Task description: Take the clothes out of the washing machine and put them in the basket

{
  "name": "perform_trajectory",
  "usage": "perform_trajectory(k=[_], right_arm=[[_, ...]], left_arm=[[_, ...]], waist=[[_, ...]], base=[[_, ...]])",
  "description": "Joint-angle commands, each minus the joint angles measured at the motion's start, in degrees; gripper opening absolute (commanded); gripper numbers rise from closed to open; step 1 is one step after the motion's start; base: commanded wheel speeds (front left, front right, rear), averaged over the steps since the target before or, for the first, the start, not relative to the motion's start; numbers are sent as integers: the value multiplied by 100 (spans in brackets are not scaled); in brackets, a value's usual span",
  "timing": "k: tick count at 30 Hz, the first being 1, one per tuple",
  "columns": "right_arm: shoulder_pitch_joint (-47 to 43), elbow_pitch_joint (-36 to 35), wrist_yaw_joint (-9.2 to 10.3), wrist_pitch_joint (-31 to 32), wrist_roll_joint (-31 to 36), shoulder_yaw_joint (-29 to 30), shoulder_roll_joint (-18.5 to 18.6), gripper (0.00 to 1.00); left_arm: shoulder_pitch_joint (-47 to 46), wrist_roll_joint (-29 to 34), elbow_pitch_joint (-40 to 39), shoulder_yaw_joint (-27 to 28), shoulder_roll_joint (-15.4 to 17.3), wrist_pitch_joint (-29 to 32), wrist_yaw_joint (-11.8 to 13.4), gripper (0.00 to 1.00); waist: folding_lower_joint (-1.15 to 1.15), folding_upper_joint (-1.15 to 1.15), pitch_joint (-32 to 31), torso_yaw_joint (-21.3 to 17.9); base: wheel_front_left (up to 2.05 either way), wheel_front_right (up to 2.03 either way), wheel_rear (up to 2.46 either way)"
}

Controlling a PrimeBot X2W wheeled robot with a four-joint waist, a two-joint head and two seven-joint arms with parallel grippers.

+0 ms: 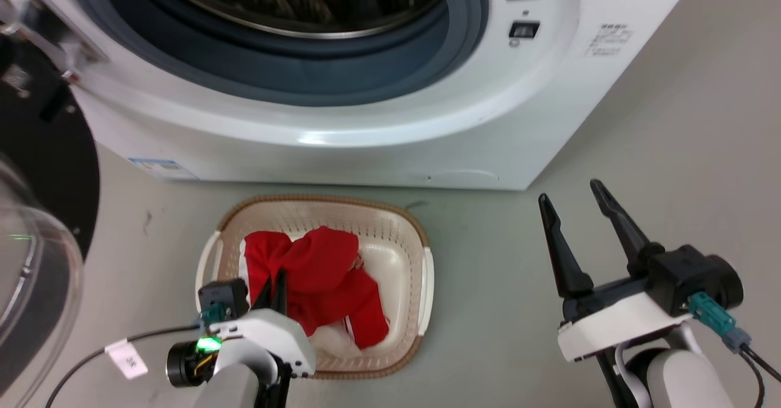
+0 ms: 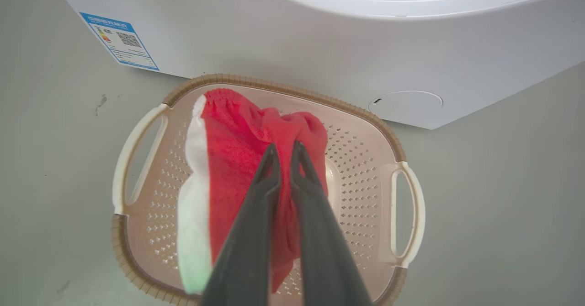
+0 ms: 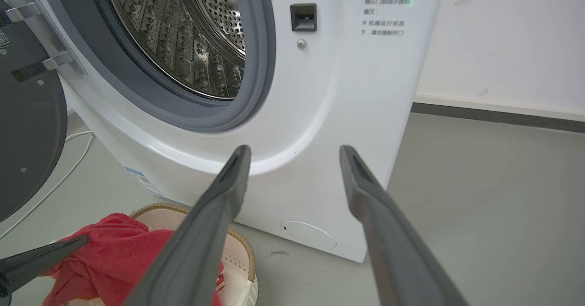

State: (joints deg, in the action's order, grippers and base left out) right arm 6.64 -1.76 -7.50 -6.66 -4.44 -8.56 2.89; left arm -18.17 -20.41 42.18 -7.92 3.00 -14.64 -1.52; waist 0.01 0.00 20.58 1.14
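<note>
One garment, clothes (image 1: 317, 274), being pinched in closed left pincer (image 2: 283, 154) inside basket (image 1: 421, 237) before washing machine (image 1: 366, 152), likely for release there; right pincer (image 1: 568, 191) being held wide apart, empty, aside.

Bright red clothes (image 2: 237, 132), white edge — cream basket (image 2: 365, 173), brown rim.

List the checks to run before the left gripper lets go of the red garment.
1. Position: clothes hang within the basket rim: ok.
2. Grip: left gripper jaws shut on the fabric: ok.
3. Clearance: right gripper open, away from the basket: ok.
4. Footing: basket flat on the floor before the washing machine: ok.
5. Leftovers: drum fully emptied: ok.
</note>
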Motion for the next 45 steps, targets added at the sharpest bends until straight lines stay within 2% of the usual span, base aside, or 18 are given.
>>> perform_trajectory(k=[1, 6, 11, 17, 21, 22, 23, 28, 34, 45], right_arm=[[151, -48, 3, 3, 48, -22, -3, 100], [382, -94, 3, -31, 110, -68, -3, 100], [573, -102, 2, -97, 107, -105, -3, 100], [695, 1, 3, -204, 56, -176, -3, 100], [757, 145, 3, -278, 7, -184, -3, 100], [752, 189, 3, -303, -7, -170, -3, 100], [740, 245, 3, -321, -1, -161, -3, 100], [572, 523, 3, -386, 22, -134, -4, 100], [306, 714, 3, -407, -12, -62, -4, 100], [-256, 570, 2, -429, 40, 322, -4, 100]], left_arm=[[-252, -31, 256, -23, -6, -30, -41, 0], [-1021, -107, 1341, -60, -11, -60, -76, 0], [-1502, -211, 2088, -17, -11, -60, -55, 0], [-1739, -221, 2752, 21, 86, -56, 17, 0], [-1724, -195, 2798, 35, 147, -57, 85, 0], [-1684, -191, 2721, 50, 158, -57, 91, 31], [-1622, -158, 2639, 52, 169, -57, 82, 100], [-1237, -85, 2147, 184, 171, -56, 61, 100], [-698, 160, 1274, 376, 197, -56, -84, 100], [172, 882, -1208, 873, 140, -58, -255, 100]], waist=[[-1, 0, 504, -100], [-1, 0, 1091, -205], [-1, 0, 1561, -309], [-1, 0, 1833, -403], [-1, 0, 1777, -444], [-1, 0, 1708, -439], [-1, 0, 1617, -432], [-1, 0, 897, -372], [-1, 0, -47, -295], [-1, 0, -1165, -198]], base=[[0, 0, 0], [0, 0, 0], [0, 0, 0], [0, 0, 0], [0, 0, 0], [0, 0, 0], [0, 0, 0], [0, 0, 0], [0, 0, 0], [0, 0, 0]])
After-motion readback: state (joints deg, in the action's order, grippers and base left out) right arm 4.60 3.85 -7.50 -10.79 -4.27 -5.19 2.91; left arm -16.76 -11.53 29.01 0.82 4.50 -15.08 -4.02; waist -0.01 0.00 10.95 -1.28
